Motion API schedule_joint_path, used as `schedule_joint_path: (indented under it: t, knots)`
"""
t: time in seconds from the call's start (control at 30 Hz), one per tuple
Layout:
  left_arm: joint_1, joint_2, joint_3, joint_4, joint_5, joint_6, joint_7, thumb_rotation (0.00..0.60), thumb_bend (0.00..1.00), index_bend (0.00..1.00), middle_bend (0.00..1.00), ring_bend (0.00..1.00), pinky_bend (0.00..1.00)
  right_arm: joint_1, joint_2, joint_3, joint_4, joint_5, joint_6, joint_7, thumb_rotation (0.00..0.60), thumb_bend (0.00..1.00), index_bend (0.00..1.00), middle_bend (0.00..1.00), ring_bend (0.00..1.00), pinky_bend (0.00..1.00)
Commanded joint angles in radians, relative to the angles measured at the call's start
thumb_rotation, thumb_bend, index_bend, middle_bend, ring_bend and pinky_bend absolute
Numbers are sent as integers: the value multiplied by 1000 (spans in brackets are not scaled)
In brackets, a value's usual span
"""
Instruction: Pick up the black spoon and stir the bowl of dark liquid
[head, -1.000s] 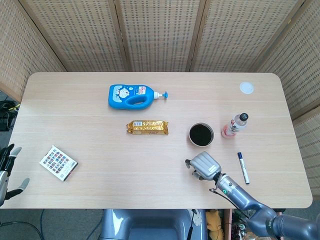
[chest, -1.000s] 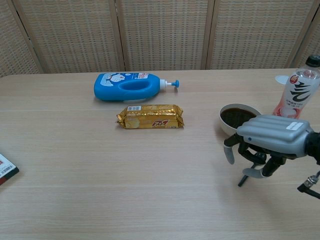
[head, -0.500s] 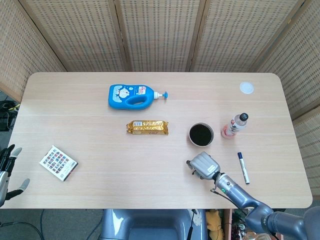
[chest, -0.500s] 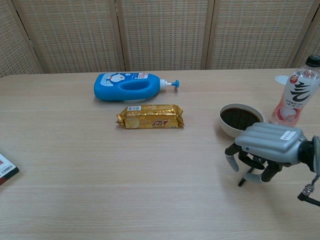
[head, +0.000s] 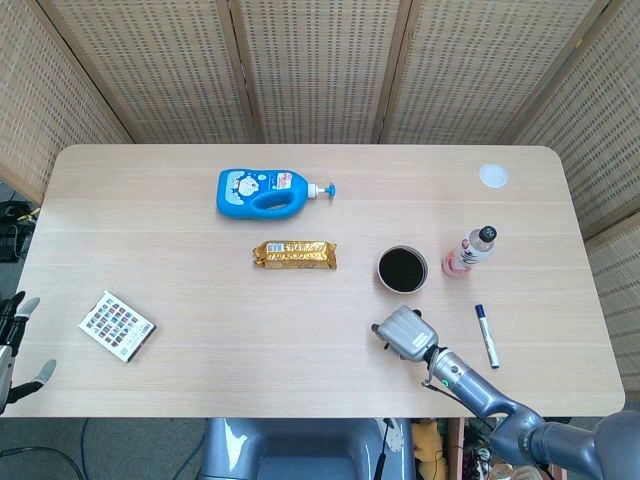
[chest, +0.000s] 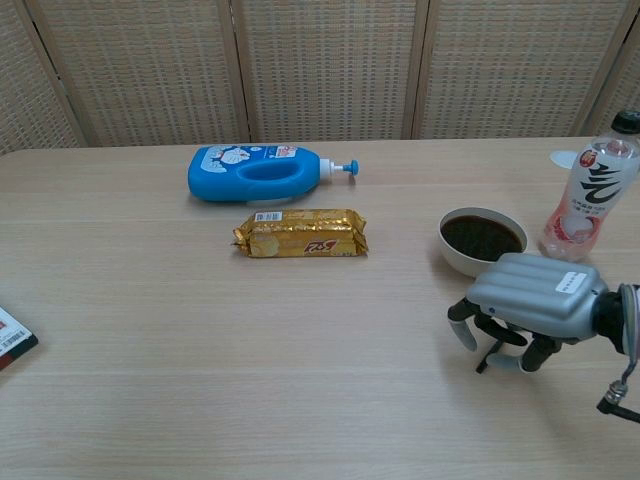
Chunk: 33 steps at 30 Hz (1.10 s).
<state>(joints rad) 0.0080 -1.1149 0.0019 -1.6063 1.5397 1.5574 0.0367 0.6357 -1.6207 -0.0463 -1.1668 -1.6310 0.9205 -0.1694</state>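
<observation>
Chest view, right hand (chest: 530, 315): it sits low over the table (chest: 200, 330), palm down, fingers curled under. Compared with one second ago it has come nearer to the camera and lower, so the bowl is now mostly uncovered.
Spoon (chest: 483, 361): only a thin dark tip shows under the curled fingers (chest: 461, 326), slanting across the table. It still lies on the table, not yet held. The head view hides it under the hand.
Left hand (head: 14, 345): only seen in the head view, at the near left edge beside the table, fingers apart and holding nothing. It shows slightly less than before.
Card pack (head: 117, 326): near the left hand, flat on the table, not moved.
Pen (head: 486, 334): lies on the table just right of the right hand (head: 406, 331), same place as before.
Bowl (chest: 482, 241): white, with dark liquid, just behind the right hand and apart from it. The liquid surface looks flat.
Drink bottle (chest: 593, 187): upright, right of the bowl, not moved.
Gold snack pack (chest: 301, 233): lies in the middle of the table, unchanged.
Blue detergent bottle (chest: 264, 172): on its side behind the snack pack, pump pointing right.
White lid (head: 492, 176): far right corner area, unchanged.
</observation>
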Motion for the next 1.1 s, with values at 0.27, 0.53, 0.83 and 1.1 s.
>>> schedule_joint_path:
  t: [0.27,0.53,0.83,1.1]
  knots:
    - [5,1,2,0,1,5,0,600,294,0,0,0,0,1,-23,-17,48,-11,14,8,600,523,540,870,882,921]
    - [6,1,2,-2,2,7,1,600,294,0,0,0,0,2,-35,-26,78,-15,19,13,600,523,540,870,882,921]
    - [6,1,1,-3,2,7,3,600,294,0,0,0,0,-1,-43,-36,95,-20,28,10,600,523,540,870,882,921]
    - [7,2,1,-6,4,10,6,600,294,0,0,0,0,-3,-51,-41,105,-19,29,4,600,523,540,870,882,921]
